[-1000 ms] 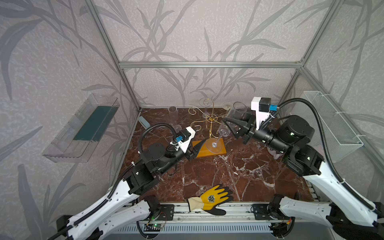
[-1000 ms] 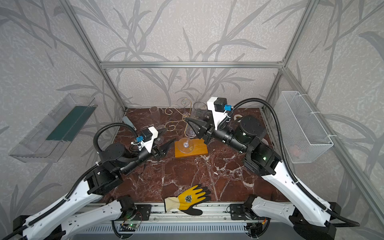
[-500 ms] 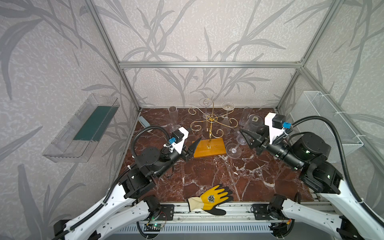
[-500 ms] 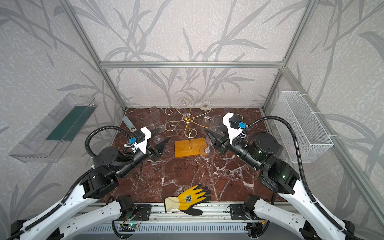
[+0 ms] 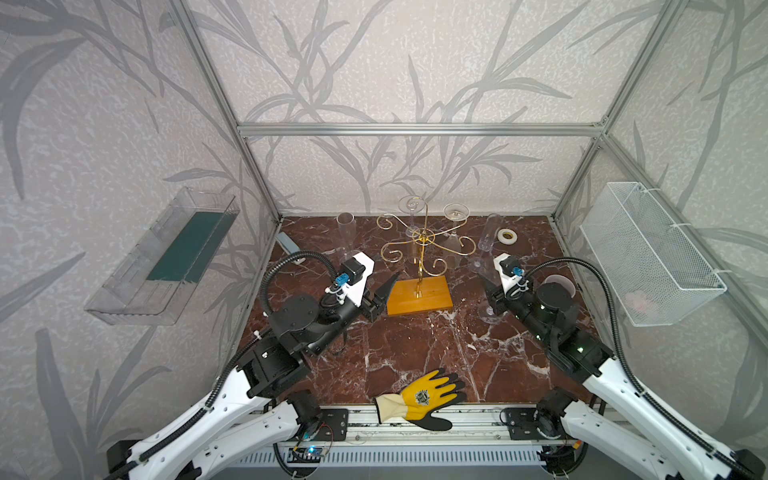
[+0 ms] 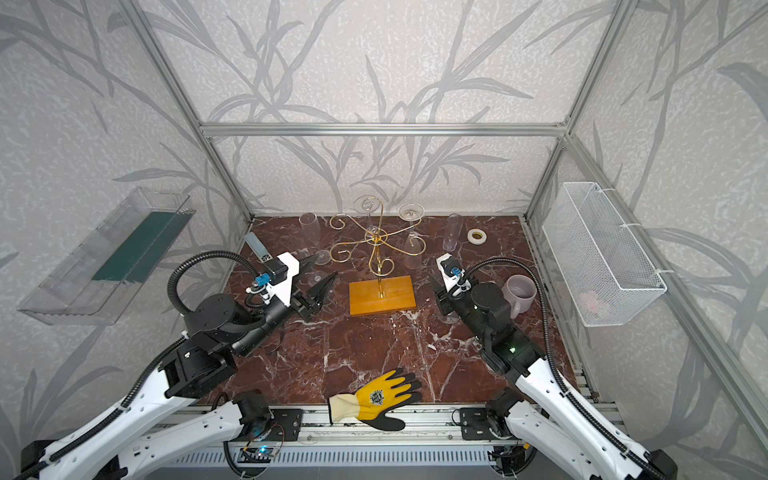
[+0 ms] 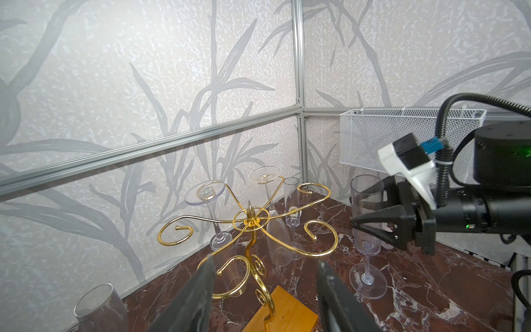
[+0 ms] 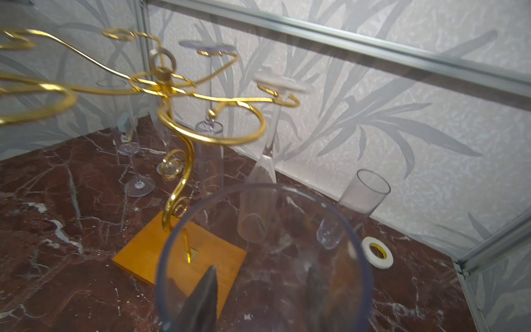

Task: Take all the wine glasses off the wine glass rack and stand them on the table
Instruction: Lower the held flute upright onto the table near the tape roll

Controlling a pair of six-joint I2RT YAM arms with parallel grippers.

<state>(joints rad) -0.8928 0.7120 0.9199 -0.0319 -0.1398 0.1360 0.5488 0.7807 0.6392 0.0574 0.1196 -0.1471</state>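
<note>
Left end effector (image 6: 319,276) hovers low, just left of the wine glass rack (image 5: 419,296). Its jaws are apart with nothing between them, and it is clear of the yellow-orange base. We see the rack upright mid-bench (image 5: 415,353), with two upside-down flutes (image 7: 204,192) hanging on its back arms. A yellow glove (image 5: 419,400) lies at the front edge. Right of the rack and off its arms, the wine glass (image 7: 367,198) stands upright. The right end effector (image 7: 356,209) is clamped across its bowl, one finger on each side. The foot is down at the bench; we cannot tell if it rests there. Further right are a lilac mug (image 6: 519,293) and a white wire basket (image 5: 648,253) on the wall.
</note>
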